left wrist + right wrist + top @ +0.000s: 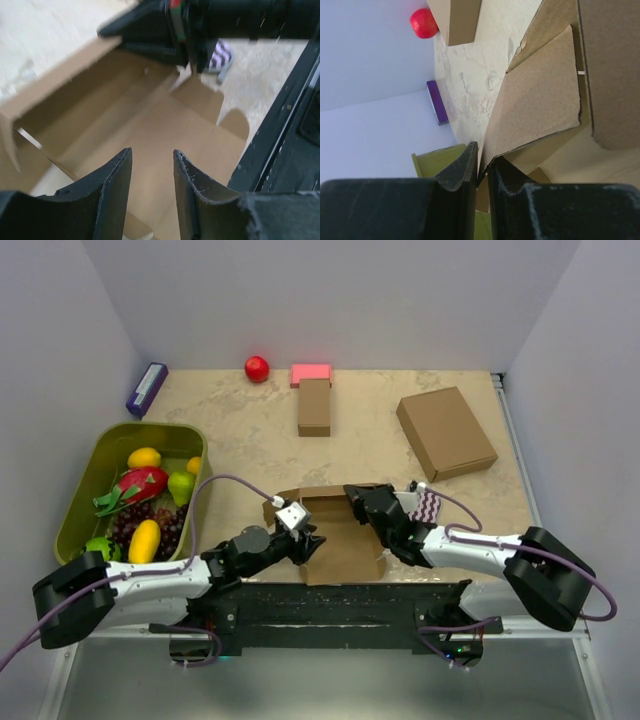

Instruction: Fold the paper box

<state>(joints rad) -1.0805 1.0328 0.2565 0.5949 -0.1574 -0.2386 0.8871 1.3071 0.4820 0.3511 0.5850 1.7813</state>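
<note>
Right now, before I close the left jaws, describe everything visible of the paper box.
The paper box is plain brown cardboard, a die-cut sheet partly folded: one long wall stands up, rounded tabs and flaps lie loose. It sits near the front edge of the table. The right gripper has its jaws pinched on a flap's edge; the left gripper hovers above its inner floor, jaws apart, holding nothing.
</note>
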